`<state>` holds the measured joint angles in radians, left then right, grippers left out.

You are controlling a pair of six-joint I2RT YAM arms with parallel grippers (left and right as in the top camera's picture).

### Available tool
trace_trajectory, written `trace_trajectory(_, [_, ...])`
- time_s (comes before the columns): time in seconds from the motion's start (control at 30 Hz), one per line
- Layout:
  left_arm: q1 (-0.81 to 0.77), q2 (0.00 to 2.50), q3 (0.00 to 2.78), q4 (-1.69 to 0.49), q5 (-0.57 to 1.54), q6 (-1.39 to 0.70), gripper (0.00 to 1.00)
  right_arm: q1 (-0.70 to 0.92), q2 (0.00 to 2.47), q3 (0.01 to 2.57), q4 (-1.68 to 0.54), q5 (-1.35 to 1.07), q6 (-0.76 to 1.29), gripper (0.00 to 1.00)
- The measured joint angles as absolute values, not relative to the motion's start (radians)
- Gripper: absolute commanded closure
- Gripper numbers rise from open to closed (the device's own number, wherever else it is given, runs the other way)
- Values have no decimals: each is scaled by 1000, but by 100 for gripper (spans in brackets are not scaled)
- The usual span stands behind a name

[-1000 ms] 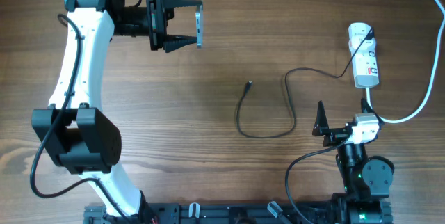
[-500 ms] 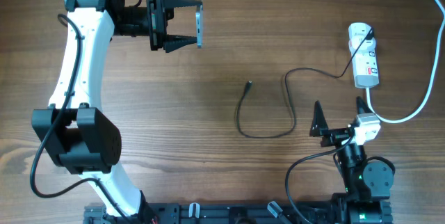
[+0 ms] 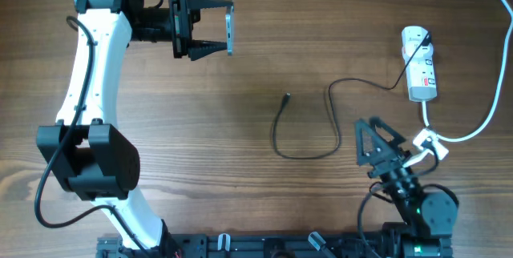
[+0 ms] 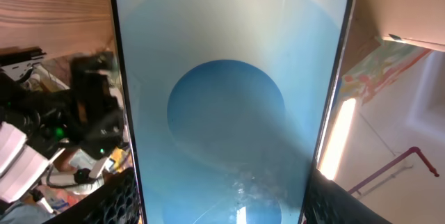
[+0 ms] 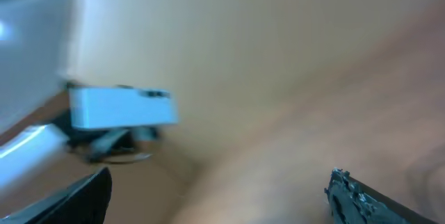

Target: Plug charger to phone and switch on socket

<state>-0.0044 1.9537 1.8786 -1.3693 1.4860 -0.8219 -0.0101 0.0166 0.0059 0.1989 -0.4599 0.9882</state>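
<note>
The left fingers [image 3: 208, 2] are clamped on the phone [image 3: 229, 30], which shows edge-on from above over the desk's far-left part. In the left wrist view its lit blue screen fills the frame between both fingers [image 4: 104, 203], with room clutter and a bright strip of light behind.

The right fingers [image 3: 362, 139] are spread apart and hold nothing. They sit at the near right, just right of the charger [image 3: 304, 157]. The right wrist view is too blurred for detail.

The charger's small tip [image 3: 287, 96] lies free mid-desk with bare wood all around, well apart from the phone. Its cable runs right to the socket [image 3: 419, 64] by the right edge, where a white cord [image 3: 424, 112] leaves it. The desk [image 3: 240, 130] is brown wood planking.
</note>
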Motion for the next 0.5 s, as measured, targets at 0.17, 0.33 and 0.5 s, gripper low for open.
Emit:
trace_trajectory(0.17, [-4, 1954, 1879, -1369, 1486, -822, 39, -10, 17, 16, 384, -539, 1017, 0])
trace_trajectory(0.33, [-4, 1954, 1879, -1369, 1486, -822, 39, -10, 42, 83, 323, -561, 978, 0])
trace_trajectory(0.5, [-4, 1954, 1879, -1369, 1475, -822, 40, -10, 175, 266, 110, -587, 825, 0])
